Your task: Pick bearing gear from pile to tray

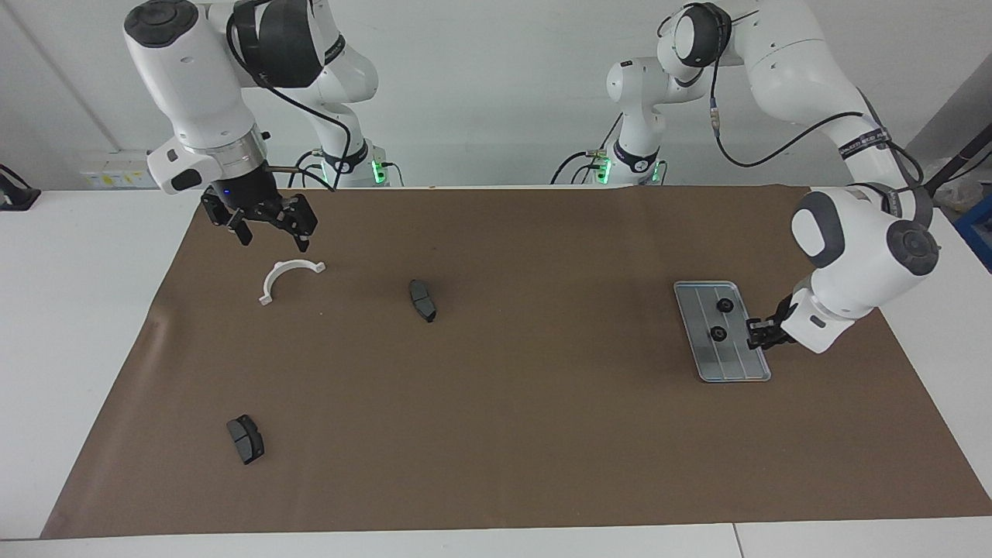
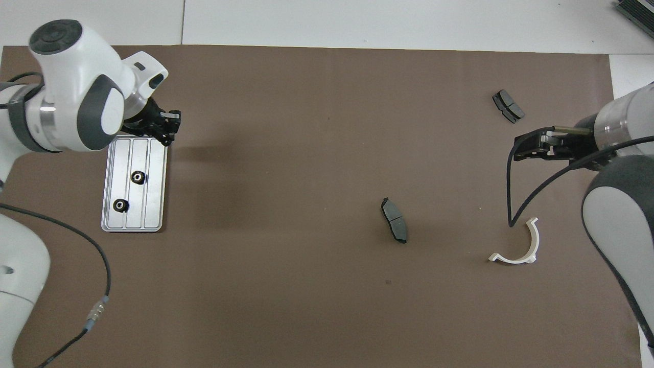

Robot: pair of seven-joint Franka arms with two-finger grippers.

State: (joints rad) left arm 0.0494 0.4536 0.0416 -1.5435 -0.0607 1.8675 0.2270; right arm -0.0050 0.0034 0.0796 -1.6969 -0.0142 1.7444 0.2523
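The silver tray (image 1: 701,341) lies on the brown mat toward the left arm's end and holds two black gears (image 1: 725,305) (image 1: 718,334). It also shows in the overhead view (image 2: 153,204) with both gears (image 2: 138,177) (image 2: 120,205). My left gripper (image 1: 755,336) (image 2: 167,136) hangs low over the tray's end farther from the robots. What is left of the pile is a white half-ring bracket (image 1: 288,277) (image 2: 516,245) and two dark pads (image 1: 422,300) (image 1: 246,439). No loose gear shows on the mat. My right gripper (image 1: 273,236) (image 2: 522,148) is open and empty above the bracket.
The brown mat (image 1: 542,434) covers most of the white table. One pad (image 2: 394,227) lies mid-mat. The other pad (image 2: 508,106) lies farther from the robots, toward the right arm's end. Cables hang from both arms.
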